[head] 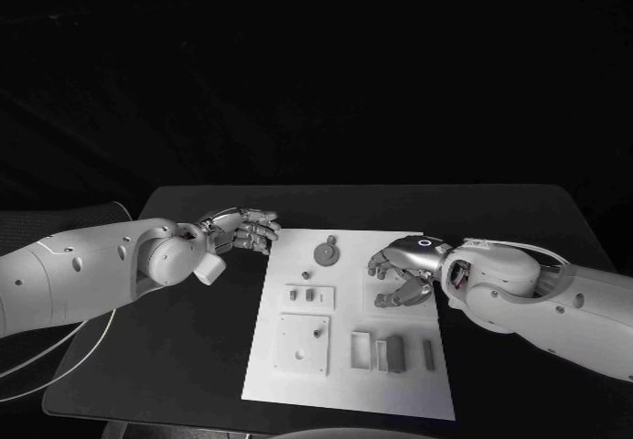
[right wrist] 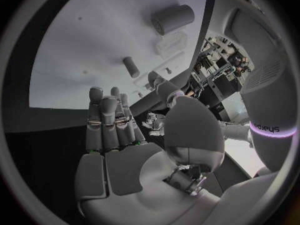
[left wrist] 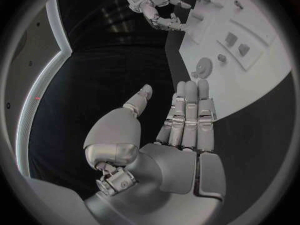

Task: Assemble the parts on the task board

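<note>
While both arms reach in over the black table (head: 198, 366), the white task board (head: 396, 384) lies in the middle, long side running away from the robot. Left hand (head: 241, 230) sits just off the board's far left corner, over bare table; its wrist view shows the fingers (left wrist: 190, 115) straight and together, thumb apart, nothing held. Right hand (head: 402, 270) hovers over the board's right half, fingers curled down; in its wrist view the fingers (right wrist: 107, 120) are extended side by side with nothing in them, so it reads as open and empty. It hides whatever lies under it on the board.

Parts on the board, counted in the head view: one round disc (head: 325, 250) near the far end, one small peg (head: 306, 273) below it, a small plate with two little blocks (head: 310, 294), one square plate (head: 304, 343) at the near left, and two open trays, a block and a thin bar at the near right. Whether the block and bar stand in slots or just lie there is too small to tell. A white cable (head: 39, 352) loops off the table's left edge. Background is dark.
</note>
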`<state>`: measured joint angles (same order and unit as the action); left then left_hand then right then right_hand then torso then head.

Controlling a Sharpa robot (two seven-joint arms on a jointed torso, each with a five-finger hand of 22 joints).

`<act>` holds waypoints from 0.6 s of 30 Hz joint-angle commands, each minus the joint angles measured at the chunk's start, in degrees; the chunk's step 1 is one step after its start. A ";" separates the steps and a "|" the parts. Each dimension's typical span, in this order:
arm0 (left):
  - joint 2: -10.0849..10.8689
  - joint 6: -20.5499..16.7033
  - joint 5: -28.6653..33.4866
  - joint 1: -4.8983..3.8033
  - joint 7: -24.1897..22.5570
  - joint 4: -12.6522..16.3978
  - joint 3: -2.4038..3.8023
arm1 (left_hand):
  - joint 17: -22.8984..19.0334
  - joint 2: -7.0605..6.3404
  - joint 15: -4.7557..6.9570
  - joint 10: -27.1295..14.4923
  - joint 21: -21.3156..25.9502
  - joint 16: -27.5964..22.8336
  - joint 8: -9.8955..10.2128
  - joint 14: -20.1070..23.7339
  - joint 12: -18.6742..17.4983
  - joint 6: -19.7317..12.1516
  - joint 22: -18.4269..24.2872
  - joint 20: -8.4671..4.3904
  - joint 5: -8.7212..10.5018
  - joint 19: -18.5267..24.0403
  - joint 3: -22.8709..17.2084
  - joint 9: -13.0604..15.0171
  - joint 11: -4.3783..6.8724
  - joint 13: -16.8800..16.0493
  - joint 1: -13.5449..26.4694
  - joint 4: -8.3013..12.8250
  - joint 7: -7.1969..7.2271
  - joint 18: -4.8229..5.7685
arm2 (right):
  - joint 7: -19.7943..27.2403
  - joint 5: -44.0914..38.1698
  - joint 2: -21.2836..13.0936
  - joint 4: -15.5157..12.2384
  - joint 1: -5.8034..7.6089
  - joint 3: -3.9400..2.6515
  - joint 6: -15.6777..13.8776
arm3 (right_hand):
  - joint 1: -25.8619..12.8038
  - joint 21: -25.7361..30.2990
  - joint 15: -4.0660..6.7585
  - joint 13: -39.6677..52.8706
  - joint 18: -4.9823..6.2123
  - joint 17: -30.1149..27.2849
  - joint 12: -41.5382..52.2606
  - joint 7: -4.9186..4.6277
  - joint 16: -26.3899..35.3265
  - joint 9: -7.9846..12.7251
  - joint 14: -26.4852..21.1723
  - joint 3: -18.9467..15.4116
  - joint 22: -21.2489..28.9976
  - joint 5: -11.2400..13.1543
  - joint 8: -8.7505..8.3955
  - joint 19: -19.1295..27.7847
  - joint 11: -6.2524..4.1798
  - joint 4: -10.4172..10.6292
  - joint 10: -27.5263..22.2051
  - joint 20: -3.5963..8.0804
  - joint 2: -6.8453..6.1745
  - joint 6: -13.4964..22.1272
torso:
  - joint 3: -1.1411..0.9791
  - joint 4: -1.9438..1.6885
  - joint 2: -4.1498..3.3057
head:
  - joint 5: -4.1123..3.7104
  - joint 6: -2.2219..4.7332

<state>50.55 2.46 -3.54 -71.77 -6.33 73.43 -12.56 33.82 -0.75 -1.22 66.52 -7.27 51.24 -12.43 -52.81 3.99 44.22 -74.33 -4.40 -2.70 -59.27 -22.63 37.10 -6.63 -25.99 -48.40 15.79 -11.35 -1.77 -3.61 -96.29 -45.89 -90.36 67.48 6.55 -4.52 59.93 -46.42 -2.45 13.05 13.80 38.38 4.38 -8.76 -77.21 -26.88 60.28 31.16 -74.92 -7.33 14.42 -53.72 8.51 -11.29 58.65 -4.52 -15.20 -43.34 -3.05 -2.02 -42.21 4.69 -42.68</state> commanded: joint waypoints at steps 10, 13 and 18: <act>-0.16 1.15 0.22 -0.10 -0.63 -0.14 0.02 | -0.07 0.12 -0.30 -0.46 0.26 -0.22 0.02 0.11 -0.25 0.10 0.06 0.23 -0.10 0.01 0.03 -0.06 0.05 0.10 -0.22 0.28 -0.38 -0.75 | -1.57 -4.81 0.86 -0.02 -0.70 0.61 3.34 | 3.12 -0.69 1.07 0.26 1.20 -0.53 1.51 0.19 -0.68 -0.73 1.06 -1.45 -1.03 -0.14 2.74 0.02 -0.73 -2.91 3.39 0.11 4.28 -3.67 | 0.16 -0.13 0.01 | -0.08 -0.35; -0.16 1.12 0.22 -0.10 -0.58 -0.18 0.02 | -0.07 0.10 -0.30 -0.47 0.27 -0.22 0.03 0.09 -0.24 0.07 0.06 0.23 -0.10 -0.01 0.05 -0.07 0.05 0.12 -0.20 0.27 -0.39 -0.75 | -1.24 -5.21 1.04 -0.15 -0.81 0.65 2.43 | 4.40 -0.84 1.33 0.33 1.20 -0.71 1.84 0.04 -0.75 -0.66 1.60 -0.52 -0.97 -0.29 3.21 -0.47 -1.02 -3.79 4.31 0.18 5.38 -4.70 | 0.21 -0.12 0.00 | -0.05 -0.46; -0.21 1.20 0.22 -0.10 -0.43 -0.22 0.02 | -0.08 0.06 -0.29 -0.52 0.29 -0.20 0.19 -0.01 -0.19 -0.19 0.06 0.23 -0.11 -0.12 0.11 -0.16 0.03 0.23 -0.15 0.25 -0.49 -0.81 | -0.57 -5.79 1.54 -0.30 -0.93 0.87 0.77 | 5.82 -1.59 2.58 1.10 1.20 -0.92 3.33 -0.16 -1.27 -0.87 3.56 1.27 -0.98 -0.35 4.68 -2.18 -2.26 -4.81 7.69 0.69 7.12 -8.12 | 0.20 -0.11 0.00 | -0.03 -0.49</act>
<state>50.47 2.71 -3.49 -71.77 -6.29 73.16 -12.57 33.83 -0.75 -1.22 66.52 -7.27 51.25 -12.43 -52.81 3.99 44.21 -74.34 -4.39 -2.70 -59.27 -22.62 37.01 -6.63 -25.80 -48.40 15.78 -11.35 -1.65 -4.70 -100.17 -44.43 -90.51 66.64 7.41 -2.84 65.91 -47.81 0.09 14.11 14.02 37.46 7.61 -8.84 -78.27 -27.70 63.62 32.32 -74.91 -7.33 18.95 -55.59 6.22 -16.09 66.10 -3.70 -8.57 -51.30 -2.85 -2.14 -42.20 4.63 -43.14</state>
